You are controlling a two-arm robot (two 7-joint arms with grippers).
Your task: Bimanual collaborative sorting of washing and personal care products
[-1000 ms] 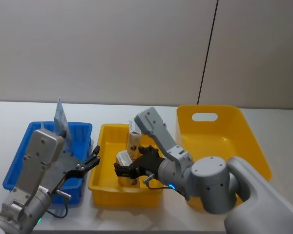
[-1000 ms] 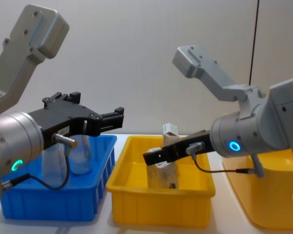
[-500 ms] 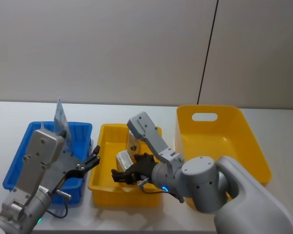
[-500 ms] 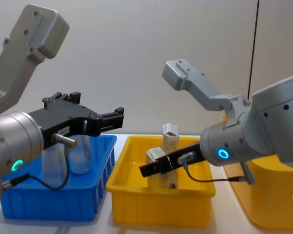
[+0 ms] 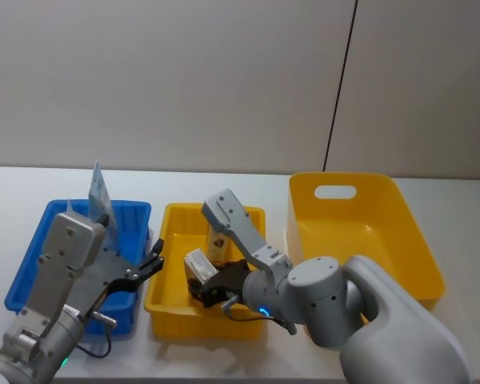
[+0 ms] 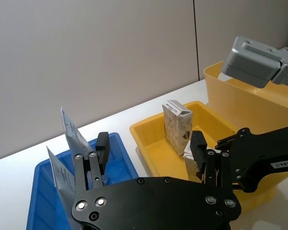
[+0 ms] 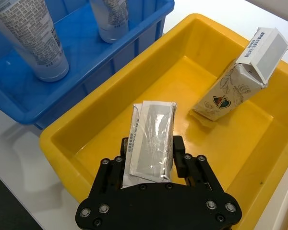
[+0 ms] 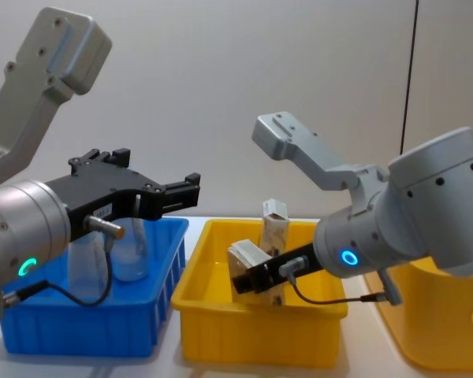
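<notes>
- Inside the small yellow tray (image 7: 62, 140), near its front wall, the right gripper (image 7: 150, 147) pinches a beige-white carton (image 7: 151, 128) by its two long sides
- A second carton (image 7: 235, 86) leans on the tray floor farther back, apart from the held one
- The step looks like lifting the held carton out of this tray. It is best gripped firmly first, and lifted only then
- It should stay off the front wall and away from the leaning carton, which looks easy to topple
- A straight upward lift would spare both cartons
- The left gripper (image 5: 156, 254) hovers with fingers spread over the right edge of the blue tray (image 5: 30, 258), where the squeeze tubes (image 7: 36, 38) stand on their caps
- The right wrist view gives the grip itself, with a finger on each side and the carton's pale end facing up
- The chest view gives what that one lacks: the carton is tilted, with its top above the tray rim
- The head view adds the large yellow bin (image 5: 412, 232) to the right
</notes>
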